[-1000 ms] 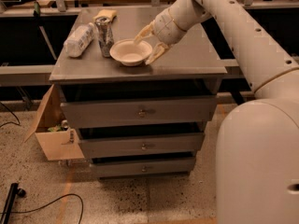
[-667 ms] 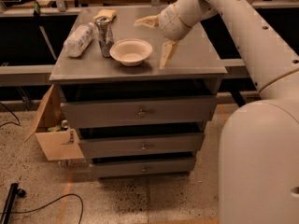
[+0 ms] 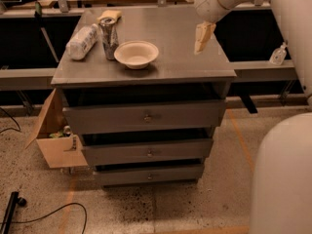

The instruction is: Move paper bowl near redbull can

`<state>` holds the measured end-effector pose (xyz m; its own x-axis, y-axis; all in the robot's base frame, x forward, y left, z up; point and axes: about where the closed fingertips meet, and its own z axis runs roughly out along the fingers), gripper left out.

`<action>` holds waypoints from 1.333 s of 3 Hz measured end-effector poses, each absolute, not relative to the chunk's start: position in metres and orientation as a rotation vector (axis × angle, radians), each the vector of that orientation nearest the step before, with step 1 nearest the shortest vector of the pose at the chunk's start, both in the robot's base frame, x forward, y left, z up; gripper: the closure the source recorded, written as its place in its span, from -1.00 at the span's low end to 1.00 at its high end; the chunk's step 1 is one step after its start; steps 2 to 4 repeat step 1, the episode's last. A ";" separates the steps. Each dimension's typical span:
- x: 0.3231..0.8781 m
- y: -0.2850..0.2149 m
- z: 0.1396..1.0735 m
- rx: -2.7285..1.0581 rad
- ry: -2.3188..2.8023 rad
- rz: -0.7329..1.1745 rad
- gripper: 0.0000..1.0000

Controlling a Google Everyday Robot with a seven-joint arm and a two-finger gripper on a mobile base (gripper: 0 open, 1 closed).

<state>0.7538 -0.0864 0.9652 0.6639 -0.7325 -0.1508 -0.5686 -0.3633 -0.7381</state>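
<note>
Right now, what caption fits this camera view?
Paper bowl beside the redbull can on a grey cabinet; the open gripper hovers apart from both.

Matt cream paper on the paper bowl (image 3: 136, 53). Dull grey metal, shiny at the top, on the redbull can (image 3: 108, 37). Clear, crinkled plastic on the bottle (image 3: 81, 42). Smooth grey, faintly sheened desk (image 3: 185, 67). Smooth white shell on the pincer (image 3: 189, 18), pale matt fingers (image 3: 202, 35) spread above the desk's right rear.

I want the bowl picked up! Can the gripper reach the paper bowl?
Probably yes. The gripper hovers open to the right of the paper bowl, with only bare tabletop between them.
</note>
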 end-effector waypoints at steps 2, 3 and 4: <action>0.769 -0.134 1.012 -1.924 1.100 -0.475 -1.00; 0.769 -0.134 1.012 -1.924 1.100 -0.475 -1.00; 0.769 -0.134 1.012 -1.924 1.100 -0.475 -1.00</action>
